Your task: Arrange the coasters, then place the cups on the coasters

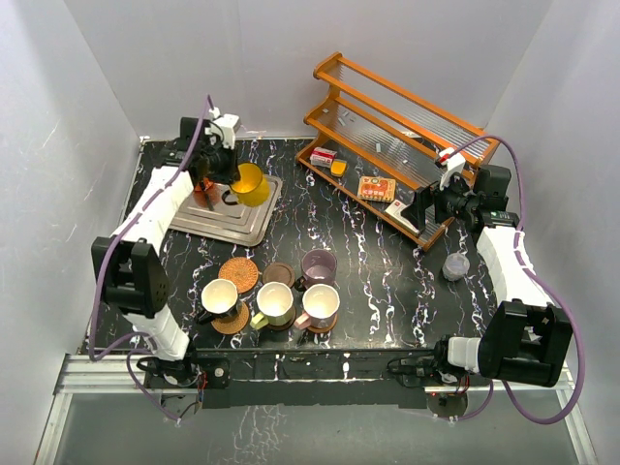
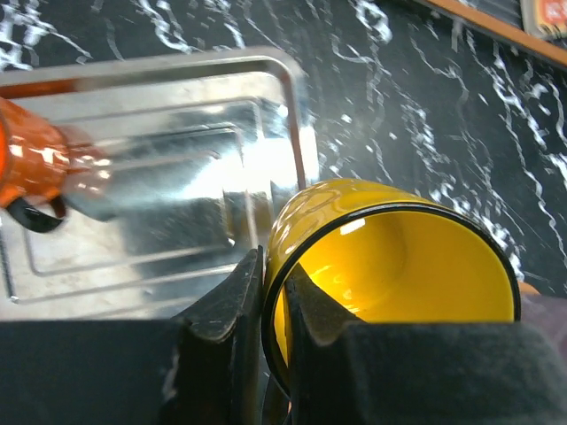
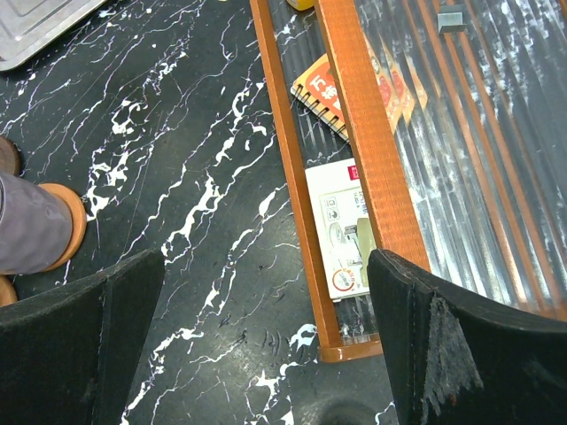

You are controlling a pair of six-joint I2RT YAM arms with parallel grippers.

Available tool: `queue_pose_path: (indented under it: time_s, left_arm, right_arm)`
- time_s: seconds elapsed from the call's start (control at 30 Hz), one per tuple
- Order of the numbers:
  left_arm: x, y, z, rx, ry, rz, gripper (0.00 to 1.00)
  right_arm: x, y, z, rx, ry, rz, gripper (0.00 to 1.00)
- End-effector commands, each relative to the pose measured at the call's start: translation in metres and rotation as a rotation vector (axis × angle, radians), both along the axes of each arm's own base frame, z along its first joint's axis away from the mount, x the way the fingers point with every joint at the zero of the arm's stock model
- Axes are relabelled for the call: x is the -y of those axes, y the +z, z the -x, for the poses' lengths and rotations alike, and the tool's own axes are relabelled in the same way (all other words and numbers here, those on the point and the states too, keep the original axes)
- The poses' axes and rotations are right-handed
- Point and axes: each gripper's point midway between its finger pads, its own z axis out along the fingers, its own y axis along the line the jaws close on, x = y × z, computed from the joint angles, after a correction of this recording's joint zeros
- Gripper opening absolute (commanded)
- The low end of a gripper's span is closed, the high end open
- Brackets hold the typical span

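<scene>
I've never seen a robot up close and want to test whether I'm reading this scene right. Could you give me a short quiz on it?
1. True or false: the left arm's fingers are pinching the rim of the yellow mug.
2. How many mugs stand on coasters right now? A) two B) four C) six
3. Fill in the blank: the orange mug sits on the metal ____.

Key: 1 true. 2 B; two more coasters are bare. 3 tray.
</scene>
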Motion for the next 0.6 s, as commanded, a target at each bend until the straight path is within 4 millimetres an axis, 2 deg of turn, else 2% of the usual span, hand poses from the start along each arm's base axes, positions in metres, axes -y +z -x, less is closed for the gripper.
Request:
queue_pose_path:
  time_s: [0.0, 0.13, 0.33, 0.57]
  left_arm:
    - [0.030, 0.025, 0.031, 0.057, -0.029, 0.031, 0.00]
    - [0.045, 0.027, 0.061, 0.052, -0.056, 0.057, 0.00]
    - [0.066, 0.014, 0.098, -0.002, -0.109, 0.063, 0.00]
    - [0.083, -0.016, 0.129, -0.073, -0.086, 0.025, 0.00]
  right_arm:
    - [0.002, 0.023, -0.008, 0.075, -0.001, 0.013, 0.98]
    - [0.002, 0.026, -0.008, 0.080, -0.005, 0.011, 0.98]
    - [0.008, 0.034, -0.009, 0.104, -0.035, 0.034, 0.98]
    - [0.007, 0.008, 0.007, 0.013, -0.026, 0.045, 0.98]
